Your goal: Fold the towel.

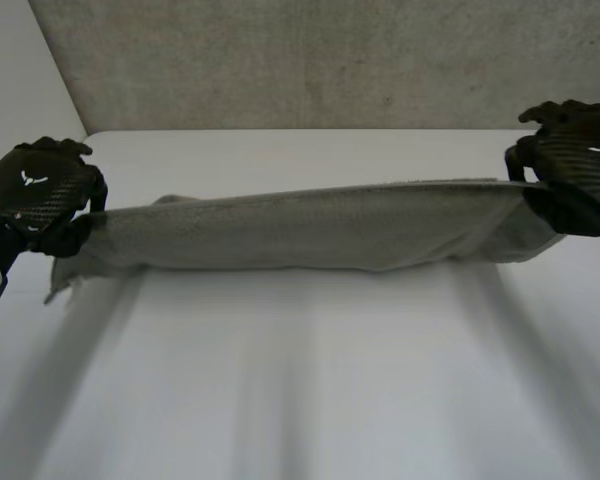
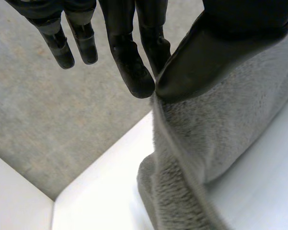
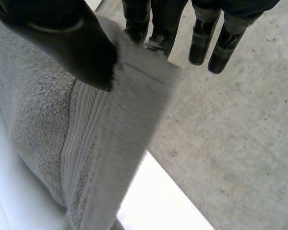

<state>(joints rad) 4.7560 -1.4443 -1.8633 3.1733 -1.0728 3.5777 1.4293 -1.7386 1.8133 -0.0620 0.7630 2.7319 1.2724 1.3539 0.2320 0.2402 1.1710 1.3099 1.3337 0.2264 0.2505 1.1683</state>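
A grey towel [image 1: 310,230] hangs stretched between my two hands above the white table [image 1: 300,380], folded lengthwise into a long band. My left hand [image 1: 35,195] pinches its left end; in the left wrist view the thumb [image 2: 201,57] presses the towel [image 2: 206,139] against the fingers [image 2: 134,67]. My right hand [image 1: 575,165] holds the right end; in the right wrist view its thumb [image 3: 62,38] clamps the ribbed hem of the towel [image 3: 86,143] against the fingers [image 3: 153,28]. The towel's lower edge sags toward the table.
A grey speckled wall [image 1: 310,60] rises behind the table's far edge. A pale wall [image 1: 10,80] stands at the left. The table's far corner [image 2: 57,201] lies just beyond my left hand.
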